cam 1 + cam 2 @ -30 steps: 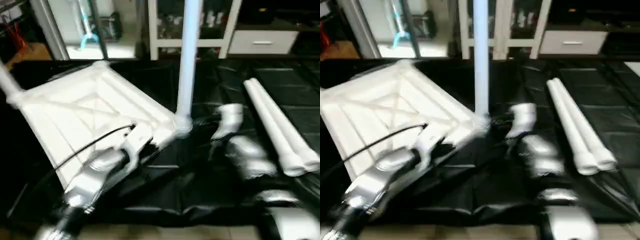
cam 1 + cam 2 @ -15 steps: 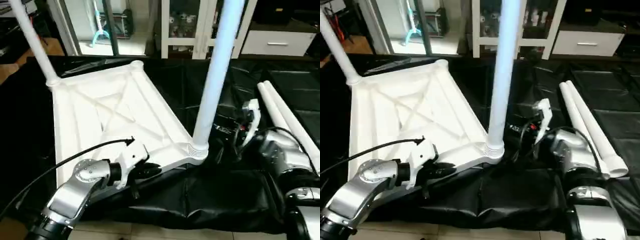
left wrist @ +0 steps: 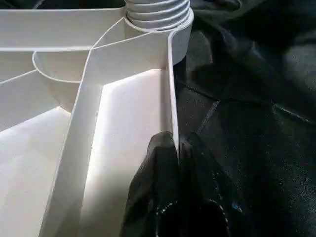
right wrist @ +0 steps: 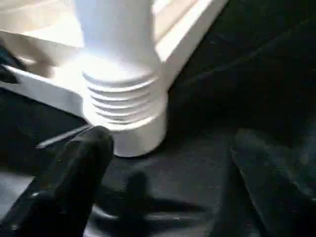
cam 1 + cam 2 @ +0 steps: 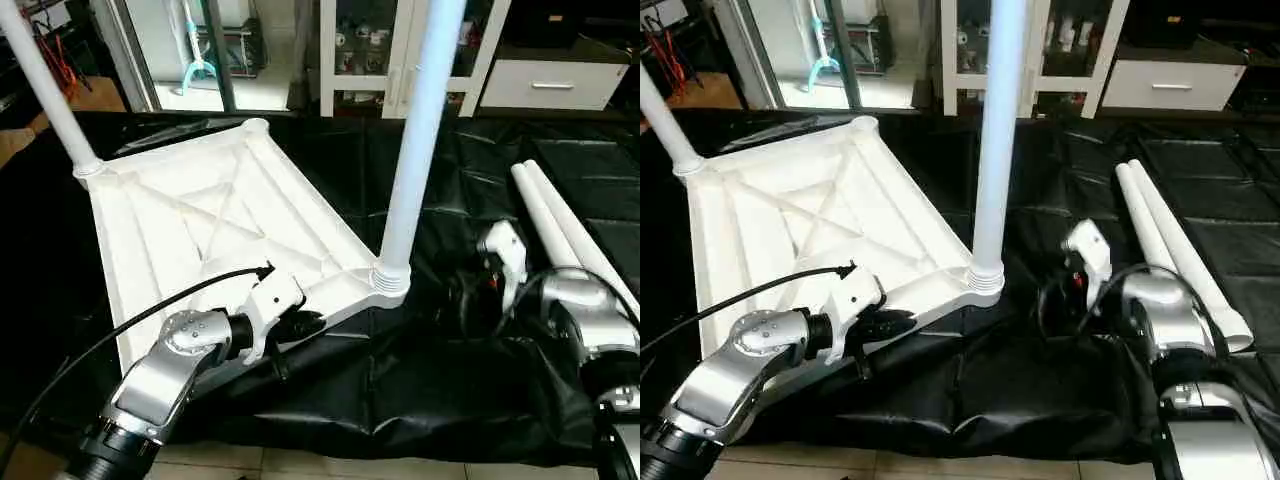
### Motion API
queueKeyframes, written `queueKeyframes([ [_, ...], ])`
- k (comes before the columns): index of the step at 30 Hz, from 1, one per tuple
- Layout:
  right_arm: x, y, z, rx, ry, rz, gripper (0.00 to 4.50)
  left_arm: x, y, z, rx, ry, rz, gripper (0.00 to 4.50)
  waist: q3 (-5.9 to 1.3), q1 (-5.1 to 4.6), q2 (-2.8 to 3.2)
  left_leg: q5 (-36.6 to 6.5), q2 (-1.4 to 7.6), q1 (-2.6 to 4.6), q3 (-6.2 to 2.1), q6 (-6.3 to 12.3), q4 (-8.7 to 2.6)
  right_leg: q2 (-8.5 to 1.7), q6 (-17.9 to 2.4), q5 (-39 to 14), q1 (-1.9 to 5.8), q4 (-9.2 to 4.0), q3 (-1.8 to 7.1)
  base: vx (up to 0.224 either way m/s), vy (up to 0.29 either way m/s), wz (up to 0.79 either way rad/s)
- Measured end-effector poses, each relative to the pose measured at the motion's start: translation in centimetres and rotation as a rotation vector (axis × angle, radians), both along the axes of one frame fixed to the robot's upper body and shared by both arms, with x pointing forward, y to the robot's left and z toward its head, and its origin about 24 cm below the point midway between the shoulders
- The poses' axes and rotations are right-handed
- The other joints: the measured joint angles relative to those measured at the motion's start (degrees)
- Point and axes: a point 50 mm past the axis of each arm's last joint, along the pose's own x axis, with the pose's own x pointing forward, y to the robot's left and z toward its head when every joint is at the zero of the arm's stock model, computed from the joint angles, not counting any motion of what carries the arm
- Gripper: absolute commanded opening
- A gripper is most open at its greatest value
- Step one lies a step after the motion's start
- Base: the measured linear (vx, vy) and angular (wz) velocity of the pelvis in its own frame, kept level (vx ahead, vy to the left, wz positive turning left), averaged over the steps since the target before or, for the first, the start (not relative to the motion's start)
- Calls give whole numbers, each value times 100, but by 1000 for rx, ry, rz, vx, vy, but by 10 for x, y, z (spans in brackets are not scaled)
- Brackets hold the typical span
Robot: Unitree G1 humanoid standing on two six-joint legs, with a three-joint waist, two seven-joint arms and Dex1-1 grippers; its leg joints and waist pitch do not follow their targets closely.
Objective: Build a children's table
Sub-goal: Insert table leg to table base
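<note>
The white tabletop (image 5: 200, 230) lies upside down on black sheeting, its X-ribs showing. One white leg (image 5: 415, 140) stands upright in the near right corner socket (image 5: 390, 283). Another leg (image 5: 40, 90) stands in the far left corner. Two loose legs (image 5: 570, 235) lie side by side to the right. My left gripper (image 5: 300, 325) is shut on the tabletop's near rim (image 3: 170, 98), close to that socket. My right gripper (image 4: 168, 182) is open just right of the socket, with its fingers (image 4: 74, 168) spread and nothing between them.
The black sheet (image 5: 440, 390) ends near the front at a tiled floor (image 5: 300, 465). A white cabinet with glass doors (image 5: 400, 50) and a drawer unit (image 5: 545, 85) stand behind. A black cable (image 5: 150, 310) loops over my left forearm.
My right gripper's fingers have spread wide and it has drawn back a little from the upright leg. The left gripper still holds the rim. The camera has shifted.
</note>
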Motion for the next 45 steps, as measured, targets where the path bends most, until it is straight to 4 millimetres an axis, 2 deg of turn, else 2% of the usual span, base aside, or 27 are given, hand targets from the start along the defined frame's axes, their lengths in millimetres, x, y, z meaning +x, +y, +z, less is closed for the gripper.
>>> queueKeyframes([
  [28,1,1,2,2,-8,8,443,0,0,0,1,-2,2,0,0,-28,-1,-9,2,-8,-7,16,32,-3,1,0,0,5,-5,0,0,0],
  [30,1,13,2,90,-11,38,443,1,0,0,3,0,3,0,-3,-52,11,-10,4,-9,-9,16,33,-3,1,1,0,8,-6,0,0,0],
  [33,4,49,3,261,-30,95,443,4,1,0,9,1,8,0,-3,-74,16,-8,9,-7,-14,14,36,-1,1,0,-1,21,-10,0,0,0],
  [36,4,46,9,267,-15,128,443,4,0,1,8,1,-12,0,-2,10,18,-13,7,-12,-16,23,58,-10,1,1,1,12,-15,0,0,0],
  [41,4,46,10,271,-19,129,443,3,-1,1,2,1,-17,0,-2,30,17,-15,7,-19,-13,26,61,-10,5,3,-4,13,-15,0,0,0],
  [45,7,56,9,253,-53,112,443,2,-3,0,2,4,-24,0,-2,20,18,-15,7,-17,-13,25,61,-10,5,3,-3,13,-14,0,0,0],
])
